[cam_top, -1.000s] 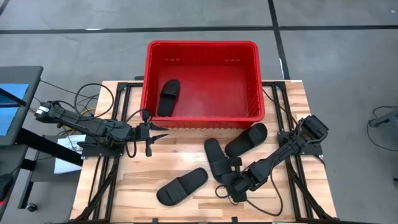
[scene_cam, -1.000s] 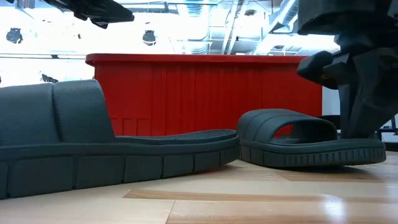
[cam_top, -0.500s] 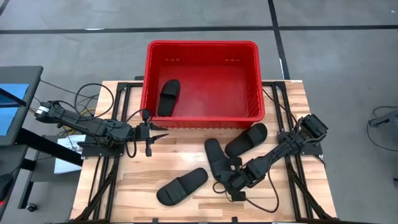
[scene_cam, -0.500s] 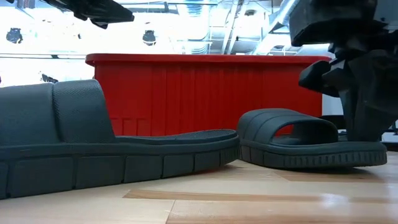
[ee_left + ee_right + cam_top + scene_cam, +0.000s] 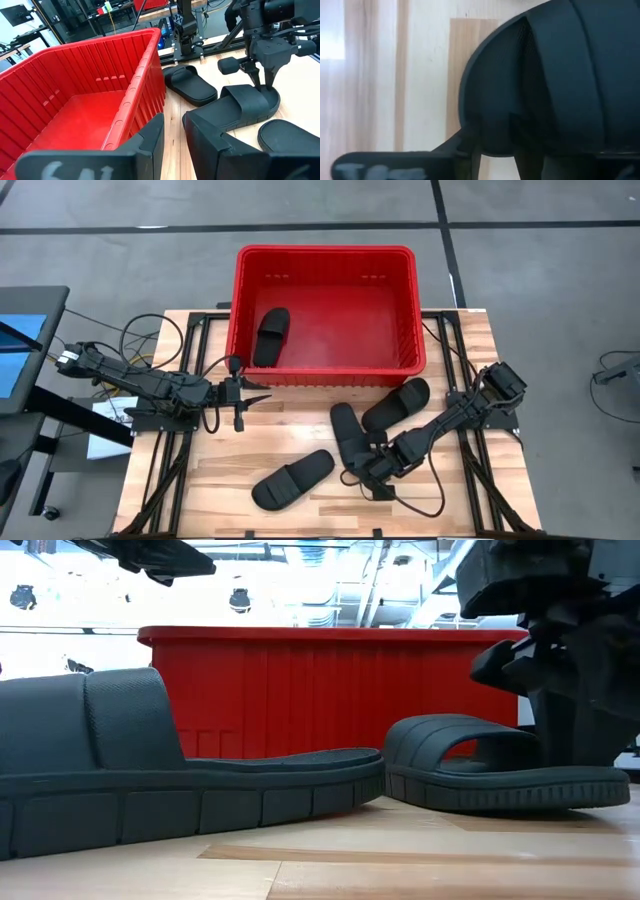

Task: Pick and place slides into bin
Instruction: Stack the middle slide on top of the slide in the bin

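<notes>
Three black slides lie soles down on the wooden table: one at the near left point(image 5: 292, 478), one in the middle point(image 5: 347, 430), one by the red bin's point(image 5: 325, 250) near wall point(image 5: 397, 402). Another slide point(image 5: 271, 335) lies on the bin's floor at its left. My right gripper point(image 5: 366, 470) points down beside the middle slide's strap point(image 5: 247, 100), at that slide's near end, its fingers a little apart at the strap's edge point(image 5: 490, 100). My left gripper point(image 5: 262, 393) hangs empty by the bin's near left corner, with a narrow gap between its fingers. My right gripper comes from above, its fingertips point(image 5: 261, 82) pointing down at the middle slide's near end, beside the strap. The slide lies flat on the table. Whether the fingers touch the strap, I cannot tell: the gripper's body and the strap hide the place.
The bin stands at the table's far edge, its near wall point(image 5: 330, 680) close behind the slides. The near-left slide point(image 5: 150, 780) lies a hand's width left of my right gripper. Bare table lies along the near edge and at the left. Cables trail from both arms.
My right gripper has turned a little at the near end of the middle slide. That slide has shifted a little on the table. My left arm has kept still.
</notes>
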